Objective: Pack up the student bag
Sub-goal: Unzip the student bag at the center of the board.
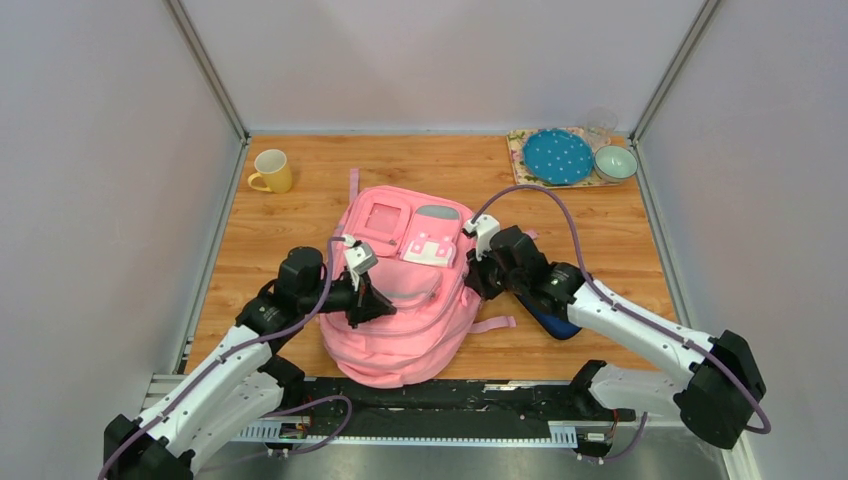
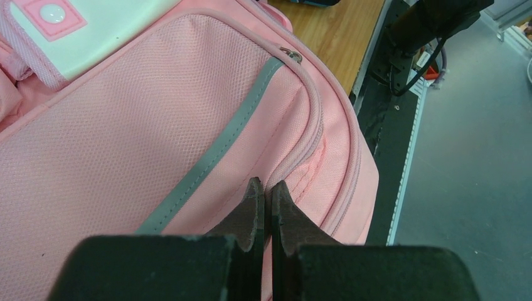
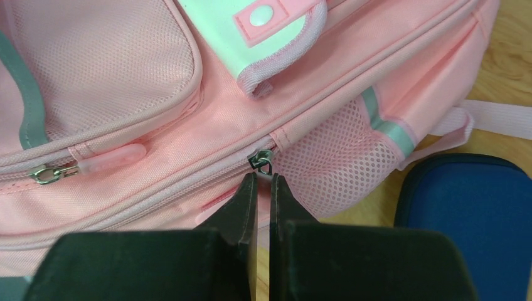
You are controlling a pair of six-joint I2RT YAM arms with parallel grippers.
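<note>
Enclosing the workspace on three sides are pale lilac-grey wall panels (image 1: 100, 150), joined at the back corners by slanting aluminium posts (image 1: 205, 65). Inside them lies a wooden table (image 1: 300, 220) of warm orange planks, with a black rail (image 1: 450, 400) along its near edge; the left wrist view shows grey floor (image 2: 470, 188) beyond that edge.

The student bag (image 1: 400, 330) lies flat, front side up, in the middle of the table towards the near edge, its white-pink clasp patch (image 1: 430, 248) facing upward. Both arms reach in from either side. The left gripper (image 2: 265, 188) rests on the bag's lower front, near a grey strip (image 2: 213, 157), jaws drawn together with only a sliver between them. The right gripper (image 3: 263, 179) has its jaws likewise together, tips just below a metal zip slider (image 3: 262, 158) beside the mesh side pocket (image 3: 326, 157); whether they pinch its pull cannot be told.

A navy pouch (image 1: 552, 322) lies just right of the bag, partly under the right arm. In the far right corner a placemat (image 1: 515, 150) carries a blue dotted plate (image 1: 557, 157), a bowl (image 1: 615, 162) and a clear glass (image 1: 601, 122). A yellow mug (image 1: 271, 171) stands far left
</note>
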